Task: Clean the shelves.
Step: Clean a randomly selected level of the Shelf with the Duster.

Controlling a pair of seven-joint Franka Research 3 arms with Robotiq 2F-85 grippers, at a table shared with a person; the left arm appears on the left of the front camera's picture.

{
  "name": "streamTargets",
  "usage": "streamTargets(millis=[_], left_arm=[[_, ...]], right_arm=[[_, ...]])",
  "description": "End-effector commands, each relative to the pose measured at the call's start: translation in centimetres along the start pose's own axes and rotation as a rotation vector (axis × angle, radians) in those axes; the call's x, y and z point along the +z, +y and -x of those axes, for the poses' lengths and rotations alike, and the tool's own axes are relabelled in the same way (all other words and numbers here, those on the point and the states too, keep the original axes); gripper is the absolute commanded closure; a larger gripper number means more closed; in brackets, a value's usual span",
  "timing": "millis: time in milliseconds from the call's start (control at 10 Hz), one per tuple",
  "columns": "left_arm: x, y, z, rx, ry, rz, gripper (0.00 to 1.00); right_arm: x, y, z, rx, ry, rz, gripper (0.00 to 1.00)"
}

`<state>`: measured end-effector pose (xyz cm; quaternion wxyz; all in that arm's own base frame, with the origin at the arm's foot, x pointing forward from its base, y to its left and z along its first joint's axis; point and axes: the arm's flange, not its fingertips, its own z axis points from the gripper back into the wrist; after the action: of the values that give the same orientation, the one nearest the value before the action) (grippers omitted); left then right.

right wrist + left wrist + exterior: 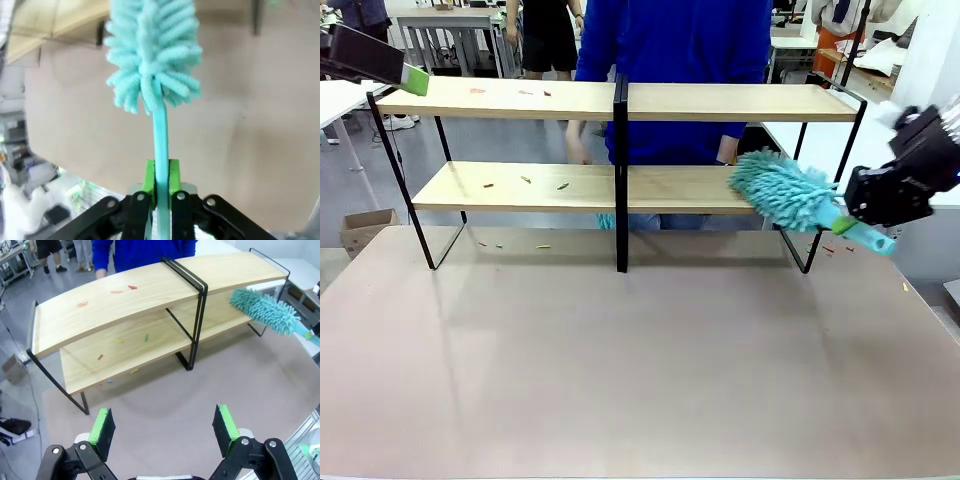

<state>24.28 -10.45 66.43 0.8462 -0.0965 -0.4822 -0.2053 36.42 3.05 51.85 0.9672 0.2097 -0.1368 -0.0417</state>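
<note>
Right gripper (160,175) pinches the duster (785,190), head at the shelves' (720,102) lower-right end; left gripper (165,427) spread, empty. I judge sweeping is under way: next, push right off the board's end.

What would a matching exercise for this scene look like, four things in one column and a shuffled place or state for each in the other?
1. duster
2. left gripper
3. right gripper
4. coloured scraps

A. open, holding nothing
B. scattered on both boards of the shelves
C. shut on the teal handle
D. fluffy head by the lower board's right end

Pairs: 1-D, 2-A, 3-C, 4-B.
</note>
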Motion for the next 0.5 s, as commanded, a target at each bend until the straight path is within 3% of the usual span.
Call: streamTargets(millis=[0,200,400], left_arm=[[0.10,0.04,0.00,0.002,-0.003,0.001,0.00],[0.10,0.04,0.00,0.002,-0.003,0.001,0.00],[0.10,0.04,0.00,0.002,-0.003,0.001,0.00]], right_arm=[[1.95,0.33,2.30,-0.165,-0.128,0.086,0.88],[2.24,0.48,2.91,-0.182,-0.171,0.110,0.88],[1.82,1.27,2.53,-0.044,-0.190,0.084,0.88]])
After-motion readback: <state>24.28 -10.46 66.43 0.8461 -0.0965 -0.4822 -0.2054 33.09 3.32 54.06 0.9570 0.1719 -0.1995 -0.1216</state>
